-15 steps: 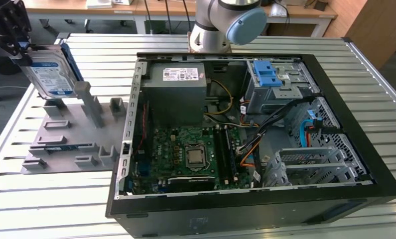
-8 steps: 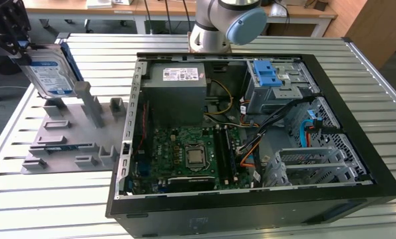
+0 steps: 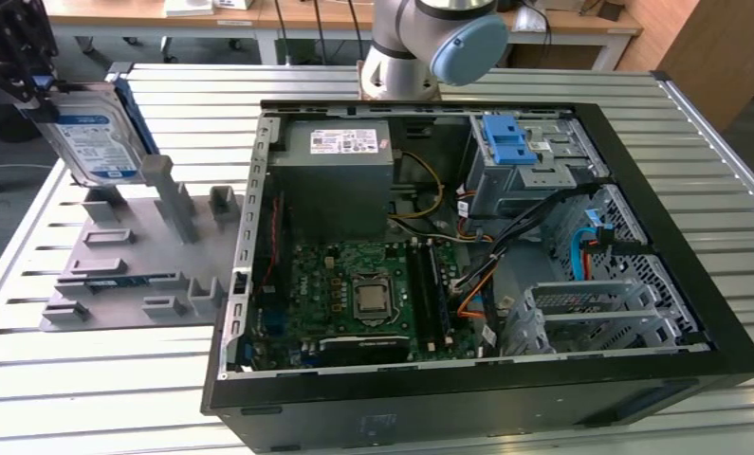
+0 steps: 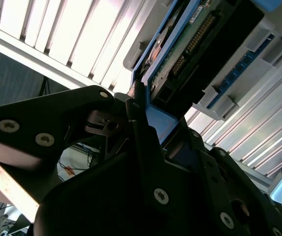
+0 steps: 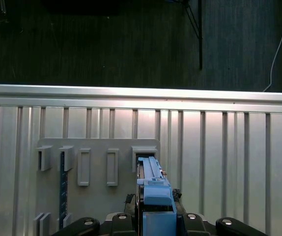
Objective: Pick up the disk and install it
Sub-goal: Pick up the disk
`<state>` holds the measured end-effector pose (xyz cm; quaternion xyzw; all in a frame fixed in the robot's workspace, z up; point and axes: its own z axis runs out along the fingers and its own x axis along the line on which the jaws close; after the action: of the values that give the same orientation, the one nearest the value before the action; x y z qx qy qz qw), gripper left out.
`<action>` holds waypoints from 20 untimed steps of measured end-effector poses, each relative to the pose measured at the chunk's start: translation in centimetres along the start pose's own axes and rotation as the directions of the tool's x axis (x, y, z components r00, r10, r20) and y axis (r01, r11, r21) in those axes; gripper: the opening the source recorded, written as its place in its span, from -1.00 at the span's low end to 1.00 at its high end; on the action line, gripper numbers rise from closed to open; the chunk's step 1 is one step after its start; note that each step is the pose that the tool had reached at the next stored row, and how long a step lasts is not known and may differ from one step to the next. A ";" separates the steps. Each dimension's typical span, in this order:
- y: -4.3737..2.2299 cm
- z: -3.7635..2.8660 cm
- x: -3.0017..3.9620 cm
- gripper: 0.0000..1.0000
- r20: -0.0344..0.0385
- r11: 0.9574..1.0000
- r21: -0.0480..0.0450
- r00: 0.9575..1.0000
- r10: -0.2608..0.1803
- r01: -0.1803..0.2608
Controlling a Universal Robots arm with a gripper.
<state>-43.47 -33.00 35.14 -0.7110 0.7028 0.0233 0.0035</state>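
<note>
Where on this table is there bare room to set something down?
Bare table slats lie nearer the camera than the grey fixture plate, on the exterior view's left of the computer case. Another strip runs beyond the case, beside the arm's base. Crowded: the plate's holders, the case's inside, and above the plate, where the gripper holds the disk.

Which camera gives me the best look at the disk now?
The exterior view: the disk shows its labelled face, held by the gripper. The second wrist view shows its circuit-board side close; the first wrist view, its blue edge.
</note>
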 end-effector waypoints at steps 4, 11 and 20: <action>0.00 -0.14 -0.01 -0.27 0.000 1.000 0.000 1.000 0.000 0.000; 0.01 -0.42 -0.02 -0.27 0.000 1.000 0.000 1.000 0.000 0.000; 0.02 -0.81 -0.03 -0.27 0.000 1.000 0.000 1.000 0.000 0.000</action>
<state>-43.47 -33.00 35.95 -0.7110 0.7028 0.0233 0.0036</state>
